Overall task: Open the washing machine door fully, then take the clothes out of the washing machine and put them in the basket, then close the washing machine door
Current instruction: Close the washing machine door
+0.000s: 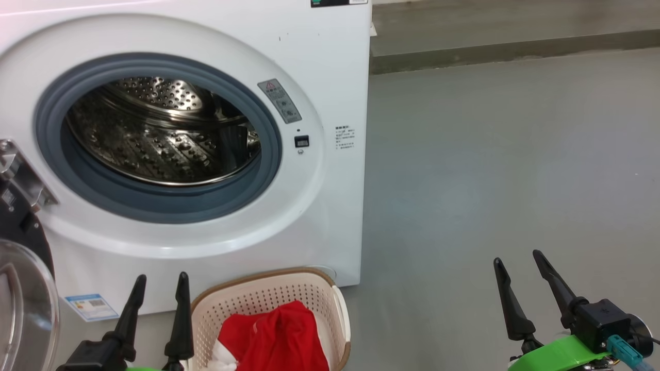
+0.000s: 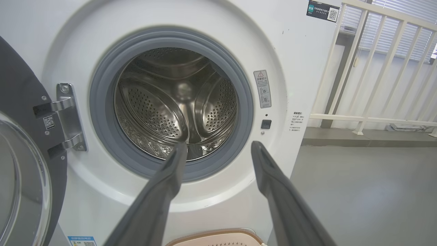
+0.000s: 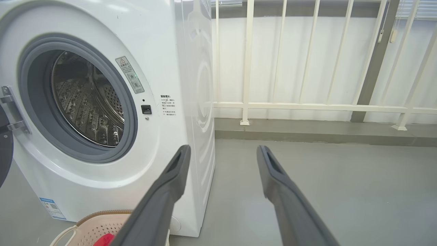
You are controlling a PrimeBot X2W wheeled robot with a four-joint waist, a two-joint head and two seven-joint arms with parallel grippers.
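both tools open, holding nothing: left tool [image 1: 161, 278] low by the basket [image 1: 258, 276], right tool [image 1: 517, 257] well apart over bare floor [image 1: 490, 154]. washing machine [image 1: 330, 77] stood near the floor's far edge, by the kerb. its door [image 1: 23, 288] was swung wide open on the left-side hinge [image 2: 68, 116]. the drum [image 1: 165, 134] looked empty. red clothes [image 1: 278, 335] lay in the basket, which sat on the floor just in front of the machine's base, under the right half of the opening.

judged step: only closing the door was left. the left tool was the nearer one. it should get behind the door's outer face and push on the black rim rather than the glass bowl. the push should follow the hinge arc until the door met the latch slot [image 1: 301, 141] right of the gasket [image 1: 154, 206], ending with a firm press there. fingers should stay out of the closing gap, and the right tool should stay clear. the door's sweep might graze the basket rim, so clearance needed checking first.

hard to make out: the door was cut off at the left edge in every view, so its handle and outer face were unseen. the drum's lower front sat behind the gasket lip, so a leftover garment could not be ruled out. the basket's near end was cropped, its bottom covered by clothes. sticker text on the machine was too small to read.
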